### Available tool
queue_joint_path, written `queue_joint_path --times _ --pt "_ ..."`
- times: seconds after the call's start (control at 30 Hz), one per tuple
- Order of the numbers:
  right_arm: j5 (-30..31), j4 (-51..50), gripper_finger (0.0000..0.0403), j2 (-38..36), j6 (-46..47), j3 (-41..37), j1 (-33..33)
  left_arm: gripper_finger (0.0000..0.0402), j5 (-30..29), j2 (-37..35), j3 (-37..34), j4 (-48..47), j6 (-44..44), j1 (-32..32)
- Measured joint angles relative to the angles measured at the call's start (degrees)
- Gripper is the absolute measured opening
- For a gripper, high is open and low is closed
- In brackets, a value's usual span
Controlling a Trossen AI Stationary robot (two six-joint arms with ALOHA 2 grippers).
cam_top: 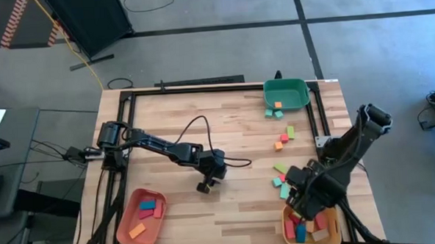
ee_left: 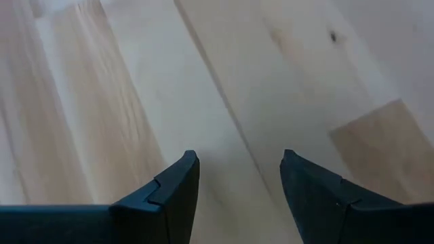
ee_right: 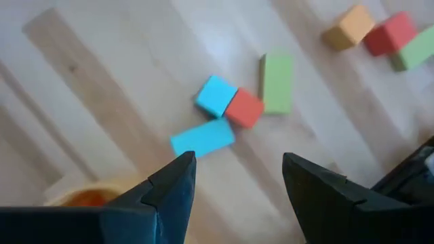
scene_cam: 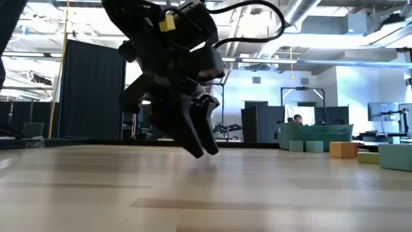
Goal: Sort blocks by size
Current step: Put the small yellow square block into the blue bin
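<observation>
My left gripper (cam_top: 205, 185) (ee_left: 237, 159) hangs open just above bare wood at the table's middle, nothing between its fingers; the low view shows it (scene_cam: 201, 138) tilted down. My right gripper (cam_top: 293, 198) (ee_right: 237, 159) is open and empty, pointing down over the near right, between the yellow tray (cam_top: 332, 231) and a cluster of loose blocks. Below it lie a teal cube (ee_right: 215, 95), a red cube (ee_right: 244, 108), a green bar (ee_right: 276, 83) and a teal bar (ee_right: 202, 137), all flat on the table. Further blocks (cam_top: 283, 138) lie toward the far right.
A green tray (cam_top: 286, 93) at the far right holds an orange block; two teal blocks (cam_top: 274, 114) lie beside it. The salmon tray (cam_top: 141, 217) at the near left holds several blocks. The yellow tray holds several too. A black frame (cam_top: 201, 88) rims the table.
</observation>
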Motion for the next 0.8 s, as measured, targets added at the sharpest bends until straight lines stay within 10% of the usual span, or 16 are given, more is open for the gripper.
queue_joint_path --times 0.8 --pt "10.7 -4.8 0.0249 0.1 -6.5 -6.1 -10.4 0.0197 -4.4 -0.2 -0.5 -3.0 2.6 0.5"
